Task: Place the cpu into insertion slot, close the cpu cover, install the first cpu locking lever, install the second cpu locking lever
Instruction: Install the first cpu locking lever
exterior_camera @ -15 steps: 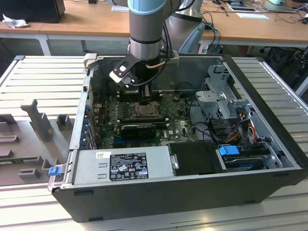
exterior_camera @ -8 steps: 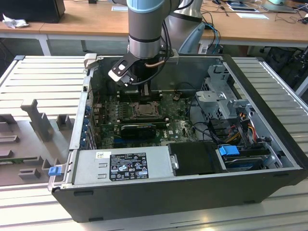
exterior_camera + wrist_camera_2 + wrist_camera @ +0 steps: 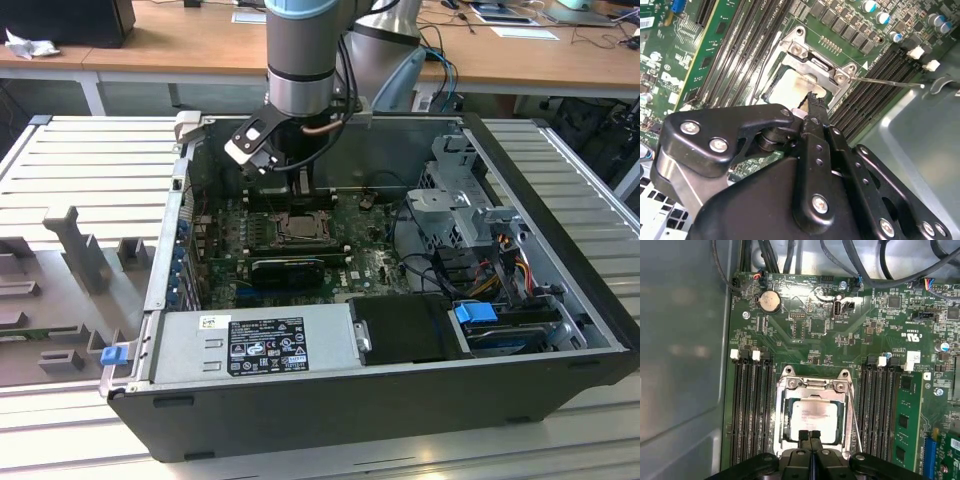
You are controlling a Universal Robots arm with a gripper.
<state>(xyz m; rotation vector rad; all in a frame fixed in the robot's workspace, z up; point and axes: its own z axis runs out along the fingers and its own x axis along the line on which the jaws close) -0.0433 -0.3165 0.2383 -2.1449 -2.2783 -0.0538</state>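
The cpu (image 3: 813, 420) sits in the insertion slot (image 3: 788, 425) under the closed cpu cover (image 3: 812, 387), the clenched, empty claw (image 3: 809, 436) hovers clear of the cover's edge at the slot's 12 o'clock in the exterior view, and one locking lever (image 3: 885, 81) appears unlatched.

A silvery ribbed tabletop (image 3: 100, 160) spans the exterior view from upper left to lower right. An open black computer case (image 3: 400, 405) lies on it in the middle of the frame. A grey moulded tray (image 3: 60, 300) with upright holders rests at the left edge, just beside the case.
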